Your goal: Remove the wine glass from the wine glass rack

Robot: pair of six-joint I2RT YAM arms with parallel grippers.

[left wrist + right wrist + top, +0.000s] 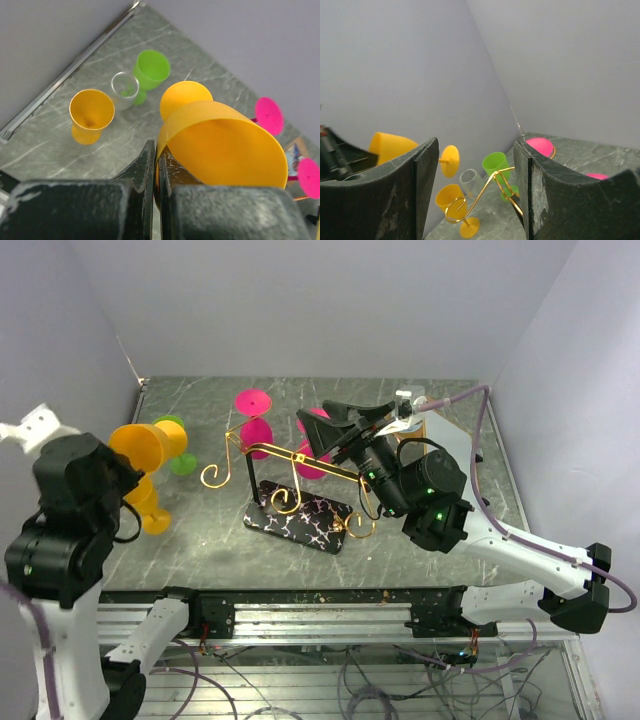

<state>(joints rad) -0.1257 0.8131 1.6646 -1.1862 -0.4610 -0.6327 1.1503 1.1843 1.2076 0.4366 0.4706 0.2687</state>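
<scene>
1. The grey marbled tabletop (200,550) fills the middle of the top view and carries everything.
2. The wine glass rack (280,453) has gold wire scroll arms on a black post and a black, white-patterned base. It stands at centre frame. Pink plastic wine glasses (254,428) hang bowl-down from its arms, I judge by their feet resting over the wire.
3. My right end effector (476,150) sits at the rack's upper right, fingers spread wide and holding nothing. In its wrist view a gold scroll shows in the gap, and I cannot tell whether it touches. I judge it is idle, not lined up for a pink glass.
4. The orange plastic wine glass (225,145) is off the rack, tilted in the air at the left of the top view. My left end effector (156,150) is clamped on the bowl's wall at the rim.
5. A second orange goblet (91,115), a clear glass (124,90) and a green goblet (151,70) stand upright together at far left. I judge this is the set-down spot.
</scene>
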